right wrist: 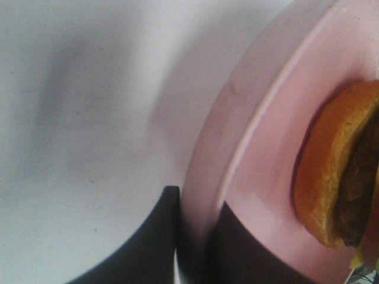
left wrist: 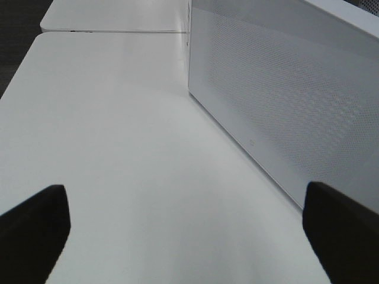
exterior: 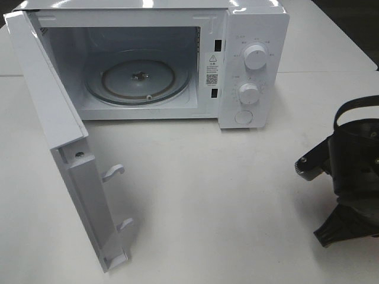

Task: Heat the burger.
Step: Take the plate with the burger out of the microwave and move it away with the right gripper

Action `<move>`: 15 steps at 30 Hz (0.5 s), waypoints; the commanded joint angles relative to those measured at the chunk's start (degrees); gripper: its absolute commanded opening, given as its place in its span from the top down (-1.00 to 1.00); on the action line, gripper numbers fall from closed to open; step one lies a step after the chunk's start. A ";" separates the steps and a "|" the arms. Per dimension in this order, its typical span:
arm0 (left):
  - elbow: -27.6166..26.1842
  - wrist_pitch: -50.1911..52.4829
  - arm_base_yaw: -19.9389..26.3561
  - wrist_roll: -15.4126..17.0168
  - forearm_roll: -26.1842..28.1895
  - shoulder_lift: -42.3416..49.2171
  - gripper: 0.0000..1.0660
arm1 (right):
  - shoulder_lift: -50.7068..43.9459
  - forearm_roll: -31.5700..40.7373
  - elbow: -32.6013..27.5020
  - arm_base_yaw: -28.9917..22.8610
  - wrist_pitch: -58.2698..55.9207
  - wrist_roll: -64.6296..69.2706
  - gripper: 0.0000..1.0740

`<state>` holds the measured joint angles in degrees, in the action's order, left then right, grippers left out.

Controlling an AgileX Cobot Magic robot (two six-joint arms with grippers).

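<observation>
The burger (right wrist: pixel 331 171) shows only in the right wrist view, a golden-brown bun with a dark patty. It lies on a flat pink plate (right wrist: pixel 266 142). My right gripper (right wrist: pixel 192 248) is shut on the plate's rim, one dark finger on each side of it. In the exterior high view only the right arm (exterior: pixel 349 171) shows, at the right edge; the burger and plate are out of that view. My left gripper (left wrist: pixel 189 248) is open with nothing between its fingers (left wrist: pixel 32 231), low over the white table beside the microwave door's perforated outer face (left wrist: pixel 284 106).
The white microwave (exterior: pixel 249 65) stands at the back of the table (exterior: pixel 225 201). Its door (exterior: pixel 65 148) is swung wide toward the front left. The glass turntable (exterior: pixel 139 77) inside is bare. Two knobs and a button sit on the right panel.
</observation>
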<state>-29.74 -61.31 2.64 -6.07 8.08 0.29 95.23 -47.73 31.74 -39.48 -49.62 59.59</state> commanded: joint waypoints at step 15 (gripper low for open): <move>0.11 0.06 0.17 0.17 -0.11 0.97 -0.88 | 12.78 -3.61 3.50 5.50 3.15 3.78 0.66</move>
<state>-29.74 -61.31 2.64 -6.07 8.08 0.29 107.31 -50.13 34.38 -34.43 -44.29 63.31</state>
